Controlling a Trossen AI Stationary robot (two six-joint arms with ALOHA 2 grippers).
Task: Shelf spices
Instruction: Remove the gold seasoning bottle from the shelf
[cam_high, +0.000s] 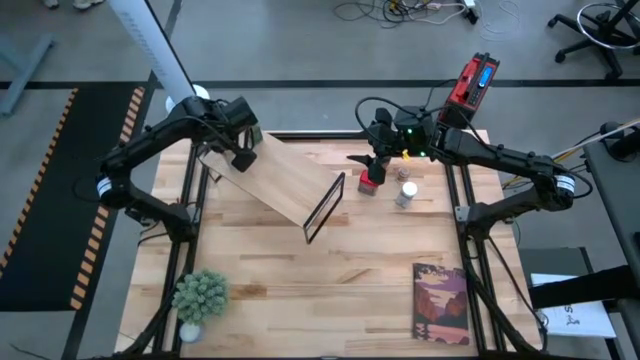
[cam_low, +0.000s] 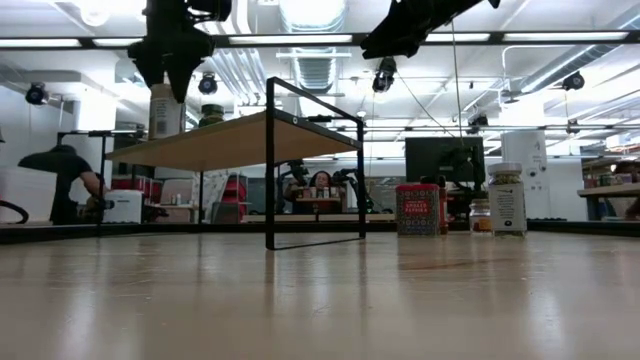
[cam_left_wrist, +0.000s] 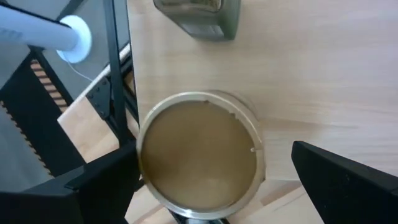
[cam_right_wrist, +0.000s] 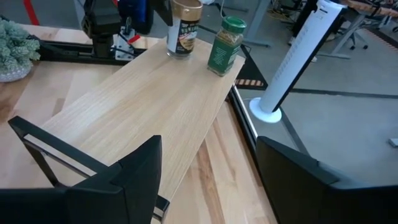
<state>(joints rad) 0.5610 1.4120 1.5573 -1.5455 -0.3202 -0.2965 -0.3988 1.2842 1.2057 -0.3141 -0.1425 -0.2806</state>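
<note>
Two jars, tan-topped jar (cam_right_wrist: 182, 26) and green-lidded jar (cam_right_wrist: 225, 45), stand at the shelf's (cam_high: 285, 178) far edge, around 10 o'clock from above. Left gripper (cam_left_wrist: 211, 180) gapes wide around the tan top, not gripping. Right gripper (cam_right_wrist: 208, 177) hangs part-open, empty, above the red tin (cam_high: 371, 180); in the low view, its fingers show near the top edge.

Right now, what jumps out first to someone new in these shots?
The slanted pale wooden shelf with its thin black frame fills mid-table, with a tan-topped jar and a green-lidded jar standing at its far end. The open left gripper straddles the tan-topped jar, while the right gripper hangs over a red boxy tin beside the shelf.
</note>
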